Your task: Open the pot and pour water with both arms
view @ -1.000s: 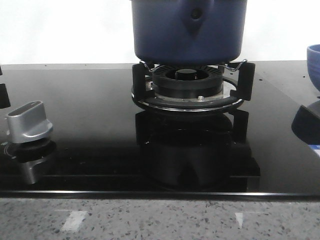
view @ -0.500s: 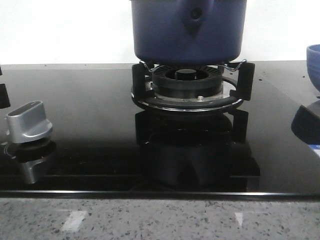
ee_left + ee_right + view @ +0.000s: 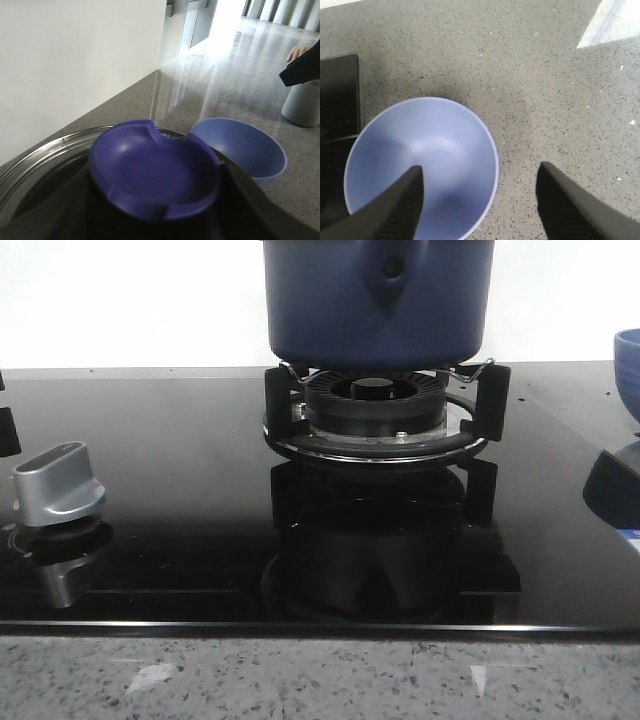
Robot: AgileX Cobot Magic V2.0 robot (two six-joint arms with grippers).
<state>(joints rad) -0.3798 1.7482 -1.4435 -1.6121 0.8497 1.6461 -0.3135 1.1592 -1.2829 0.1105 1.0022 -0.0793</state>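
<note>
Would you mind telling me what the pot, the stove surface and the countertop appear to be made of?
The pot looks like metal with a matte dark blue coating: its sides give only dull, soft highlights. The stove surface seems to be black glass, since it mirrors the burner and the knob sharply. The countertop looks like polished speckled stone or composite; which one, the look leaves open.

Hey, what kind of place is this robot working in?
Most likely a kitchen, or a mock-up of one: the pot sits on a gas burner set in a black glass hob with a silver control knob, on a speckled stone countertop.
</note>
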